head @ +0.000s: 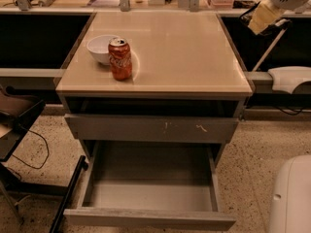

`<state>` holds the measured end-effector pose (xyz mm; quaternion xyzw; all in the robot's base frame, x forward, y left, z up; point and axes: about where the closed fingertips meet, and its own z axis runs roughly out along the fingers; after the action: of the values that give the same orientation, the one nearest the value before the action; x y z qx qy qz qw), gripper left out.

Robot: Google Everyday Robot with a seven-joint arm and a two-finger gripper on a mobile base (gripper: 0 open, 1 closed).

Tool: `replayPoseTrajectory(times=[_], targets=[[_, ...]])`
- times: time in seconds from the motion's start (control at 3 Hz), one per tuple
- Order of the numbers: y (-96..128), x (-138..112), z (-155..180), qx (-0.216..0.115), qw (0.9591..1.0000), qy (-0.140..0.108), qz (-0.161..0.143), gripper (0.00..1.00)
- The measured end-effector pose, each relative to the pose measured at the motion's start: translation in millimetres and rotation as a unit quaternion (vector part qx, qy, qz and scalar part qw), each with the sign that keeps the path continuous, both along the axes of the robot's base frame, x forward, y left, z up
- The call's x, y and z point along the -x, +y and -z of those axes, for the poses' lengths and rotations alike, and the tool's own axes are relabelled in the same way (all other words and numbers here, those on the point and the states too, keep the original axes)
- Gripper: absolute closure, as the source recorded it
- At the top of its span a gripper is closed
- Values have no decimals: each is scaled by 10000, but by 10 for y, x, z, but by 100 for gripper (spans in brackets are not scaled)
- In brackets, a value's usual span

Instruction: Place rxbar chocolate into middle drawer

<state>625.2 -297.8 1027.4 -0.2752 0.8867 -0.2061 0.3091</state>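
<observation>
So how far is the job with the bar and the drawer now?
Done: the drawer is pulled open. In hand: unclear; the gripper is up past the far right corner of the counter, and I can't make out whether the bar is in it. Left: no bar shows in the drawer, so the placing is not done.

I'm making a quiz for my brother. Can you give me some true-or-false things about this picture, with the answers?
1. The can stands upright on the counter. True.
2. The bowl is inside the open drawer. False: it sits on the counter, beside the can.
3. The lowest drawer is pulled out. True.
4. The gripper hangs right over the can. False: it is at the far upper right, past the counter's edge.
</observation>
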Motion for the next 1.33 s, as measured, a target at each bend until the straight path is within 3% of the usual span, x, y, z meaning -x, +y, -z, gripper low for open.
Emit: replayPoseTrajectory(times=[0.33,0.67,1.0,1.33], targets=[[80,32,112,-156,9995,179,-197,100],[101,392,11,-568,9956,410,-629,100],[101,880,-240,-1218,9887,476,-729,100],[275,836,-273,-1441,9838,391,-990,100]])
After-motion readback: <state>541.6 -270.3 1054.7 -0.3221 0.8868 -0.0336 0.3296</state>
